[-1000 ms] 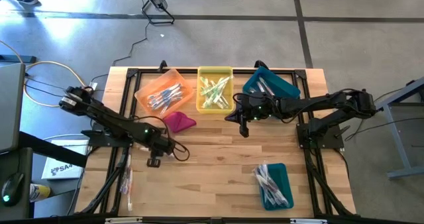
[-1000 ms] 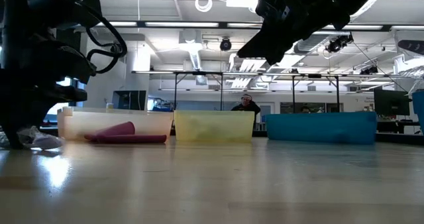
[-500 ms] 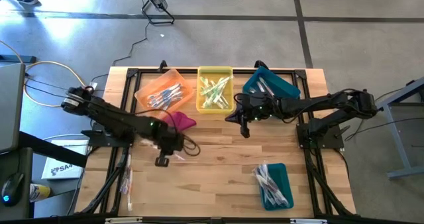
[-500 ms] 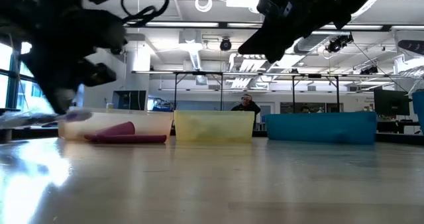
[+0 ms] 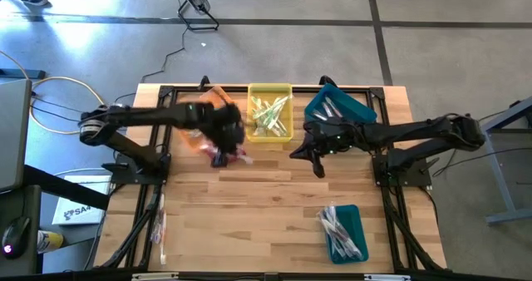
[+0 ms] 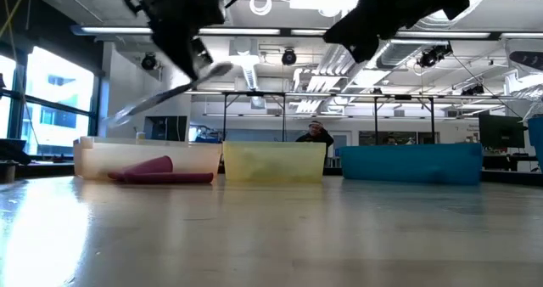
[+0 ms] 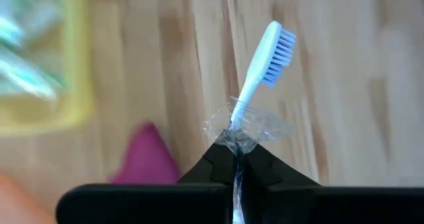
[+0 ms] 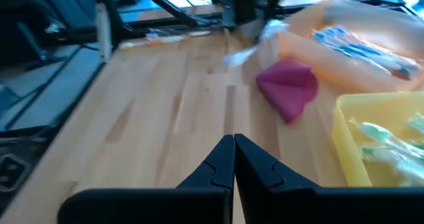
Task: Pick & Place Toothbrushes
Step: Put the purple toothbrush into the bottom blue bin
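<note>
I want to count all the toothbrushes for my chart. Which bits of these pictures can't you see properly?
- High view: the left gripper is motion-blurred, hiding much of the orange plastic bin.
- Low view: the cloudy walls of the yellow plastic bin and the teal plastic bin hide their contents.
- Left wrist view: the handle of the blue-headed toothbrush in clear wrap disappears between the shut fingers.

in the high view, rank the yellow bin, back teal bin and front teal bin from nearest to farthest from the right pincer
From the right pincer:
1. Yellow bin, toward the table's back, on the left-arm side.
2. Back teal bin, at the back right.
3. Front teal bin, front right.
The first two are nearly tied.
</note>
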### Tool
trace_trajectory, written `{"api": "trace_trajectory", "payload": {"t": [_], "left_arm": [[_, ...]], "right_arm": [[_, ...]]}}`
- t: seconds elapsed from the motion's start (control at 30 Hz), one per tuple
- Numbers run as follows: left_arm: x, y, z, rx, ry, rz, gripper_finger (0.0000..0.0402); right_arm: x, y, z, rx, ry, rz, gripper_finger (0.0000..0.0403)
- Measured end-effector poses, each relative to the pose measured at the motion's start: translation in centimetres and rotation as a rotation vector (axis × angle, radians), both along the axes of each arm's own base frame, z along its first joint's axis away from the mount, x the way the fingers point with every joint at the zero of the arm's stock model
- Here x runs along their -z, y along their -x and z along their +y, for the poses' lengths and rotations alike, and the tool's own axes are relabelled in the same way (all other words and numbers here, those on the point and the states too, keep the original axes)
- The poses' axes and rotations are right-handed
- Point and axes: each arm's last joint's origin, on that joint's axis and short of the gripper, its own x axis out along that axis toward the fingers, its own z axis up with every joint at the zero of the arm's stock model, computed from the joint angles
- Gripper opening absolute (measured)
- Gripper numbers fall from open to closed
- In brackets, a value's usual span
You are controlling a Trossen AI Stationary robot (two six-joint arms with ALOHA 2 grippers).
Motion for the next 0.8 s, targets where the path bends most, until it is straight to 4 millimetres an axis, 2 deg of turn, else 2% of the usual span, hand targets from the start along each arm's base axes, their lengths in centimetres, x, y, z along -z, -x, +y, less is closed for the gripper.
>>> {"api": "trace_trajectory", "payload": {"t": [0.2,0.33,0.53,0.7,0.8], "left_arm": [[-4.9,-0.3,4.7,0.013,0.110,-0.289,0.0000],[-8.5,-0.4,6.8,0.066,0.129,-0.523,0.0000],[-12.0,-0.6,7.6,0.134,0.056,-0.743,0.0000],[-13.4,-0.9,7.6,0.205,0.015,-0.874,0.0000],[-13.5,-0.9,7.6,0.201,0.004,-0.882,0.0000]], "right_arm": [[-1.1,0.8,0.4,-0.087,-0.002,-0.050,0.0002],[-1.5,0.7,0.4,-0.107,0.026,-0.093,0.0002],[-3.1,0.2,-0.1,0.048,0.096,-0.263,0.0003],[-4.9,0.1,-0.4,0.124,0.216,-0.449,0.0006],[-5.4,0.1,-0.5,0.166,0.238,-0.491,0.0032]]}}
